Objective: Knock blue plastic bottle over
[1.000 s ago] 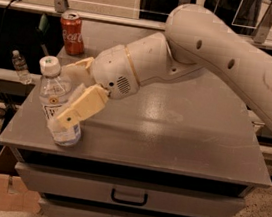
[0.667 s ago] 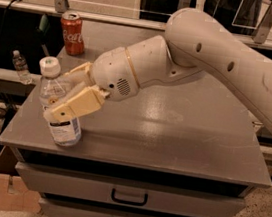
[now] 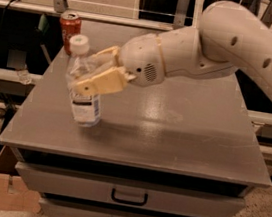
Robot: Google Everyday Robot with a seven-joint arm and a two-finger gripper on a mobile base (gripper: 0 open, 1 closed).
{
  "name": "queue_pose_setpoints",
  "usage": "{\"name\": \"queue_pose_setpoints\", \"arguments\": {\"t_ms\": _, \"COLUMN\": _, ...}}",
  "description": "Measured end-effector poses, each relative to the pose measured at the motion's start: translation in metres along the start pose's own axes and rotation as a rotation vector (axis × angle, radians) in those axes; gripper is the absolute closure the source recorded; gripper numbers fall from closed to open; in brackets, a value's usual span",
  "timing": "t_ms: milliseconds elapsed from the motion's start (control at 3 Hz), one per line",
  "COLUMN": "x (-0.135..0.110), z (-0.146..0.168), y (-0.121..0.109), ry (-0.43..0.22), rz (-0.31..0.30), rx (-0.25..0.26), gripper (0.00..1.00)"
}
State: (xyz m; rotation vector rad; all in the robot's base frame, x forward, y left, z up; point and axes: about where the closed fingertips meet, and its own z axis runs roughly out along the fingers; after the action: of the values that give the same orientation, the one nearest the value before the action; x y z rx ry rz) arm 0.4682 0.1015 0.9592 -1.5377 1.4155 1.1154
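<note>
Gripper (image 3: 84, 73) at cabinet's left, beige fingers (image 3: 102, 81) closed around tilted clear blue plastic bottle (image 3: 86, 109), near finger touching it, smooth grey cabinet top (image 3: 173, 131)

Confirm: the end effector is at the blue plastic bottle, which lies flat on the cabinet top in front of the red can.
Not flat: the camera view shows the blue plastic bottle tilted, base just off the cabinet top. The end effector is at it, red can behind.
</note>
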Motion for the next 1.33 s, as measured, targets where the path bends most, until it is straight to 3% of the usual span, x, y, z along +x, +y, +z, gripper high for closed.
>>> {"name": "queue_pose_setpoints", "arguments": {"t_ms": 333, "x": -0.011, "z": -0.051, "y": -0.024, "ry": 0.038, "rz": -0.050, "rx": 0.118, "gripper": 1.00}}
{"name": "queue_pose_setpoints", "arguments": {"t_ms": 667, "x": -0.011, "z": -0.101, "y": -0.041, "ry": 0.180, "rz": -0.141, "rx": 0.204, "gripper": 1.00}}
{"name": "queue_pose_setpoints", "arguments": {"t_ms": 1000, "x": 0.015, "z": -0.141, "y": -0.045, "ry": 0.394, "rz": -0.219, "rx": 0.242, "gripper": 1.00}}
{"name": "queue_pose_setpoints", "arguments": {"t_ms": 1333, "x": 0.049, "z": -0.164, "y": -0.037, "ry": 0.595, "rz": -0.263, "rx": 0.241, "gripper": 1.00}}
